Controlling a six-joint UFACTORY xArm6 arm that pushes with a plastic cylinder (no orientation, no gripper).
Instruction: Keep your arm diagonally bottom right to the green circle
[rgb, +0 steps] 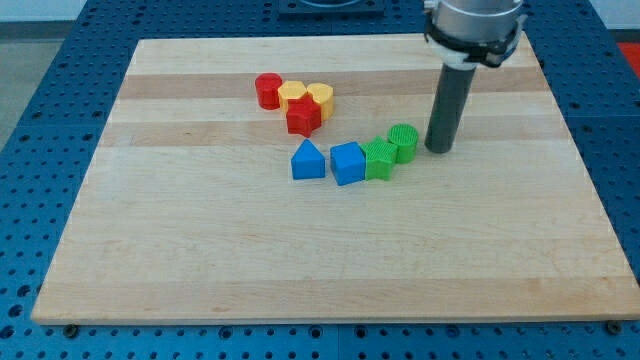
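Note:
The green circle is a ribbed green cylinder standing a little right of the board's middle. My tip rests on the wood just to the view's right of it, a small gap apart and about level with its lower edge. A green star-like block touches the green circle on its lower left. A blue cube sits next to that, and a blue triangle lies further left.
Above and left lies a cluster: a red cylinder, two yellow blocks and a red star-like block. The wooden board lies on a blue perforated table.

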